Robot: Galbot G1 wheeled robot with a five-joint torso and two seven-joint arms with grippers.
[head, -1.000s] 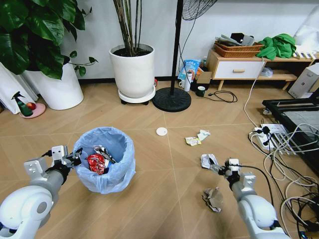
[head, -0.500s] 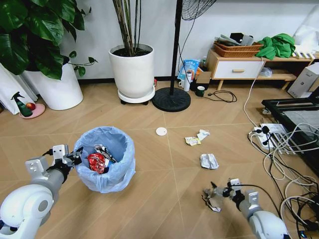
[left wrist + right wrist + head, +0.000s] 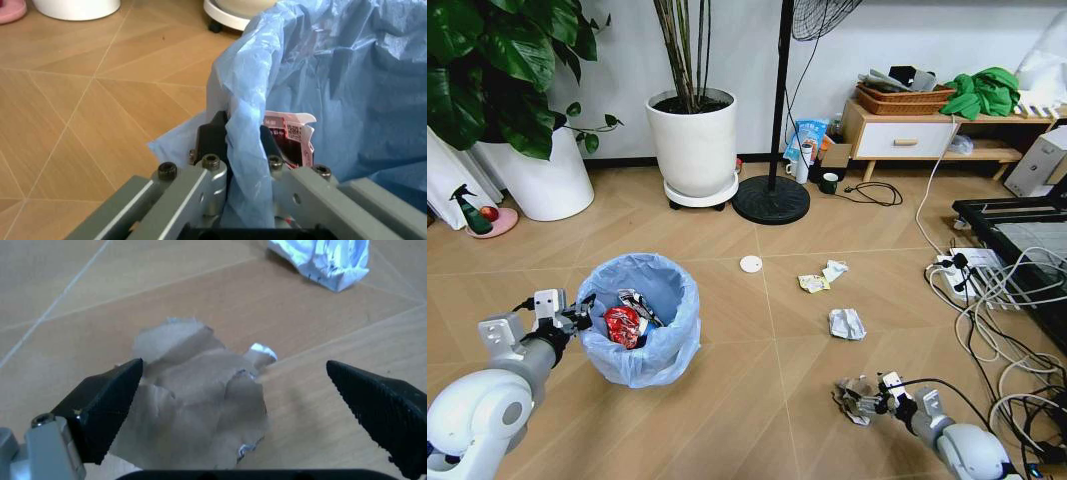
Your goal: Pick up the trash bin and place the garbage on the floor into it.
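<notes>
The trash bin [image 3: 639, 322] stands on the floor [image 3: 727, 420], lined with a light-blue bag [image 3: 333, 75]; the left tool [image 3: 577, 316] sits at the bin's rim on the robot's left side, its two fingers [image 3: 210, 137] pressed together on a fold of that bag at the rim. Inside the bin lies a red crumpled wrapper [image 3: 620, 327] with some printed paper beside it.

The right tool [image 3: 859, 398] is low over the floor, well to the right of the bin, with its two dark fingertips [image 3: 107, 400] wide apart — one on each side of a grey-brown paper wad [image 3: 200, 405]. From the wrist camera the wad lies flat on the planks between the fingertips, and neither tip touches it.

A white crumpled wad [image 3: 847, 324] lies on the floor beyond the brown one, farther from the robot and still right of the bin. Past that, a pale yellow scrap [image 3: 814, 284] and a white scrap [image 3: 834, 270] lie just beside each other, and a white disc [image 3: 751, 264] rests alone on the floor beyond the bin.
</notes>
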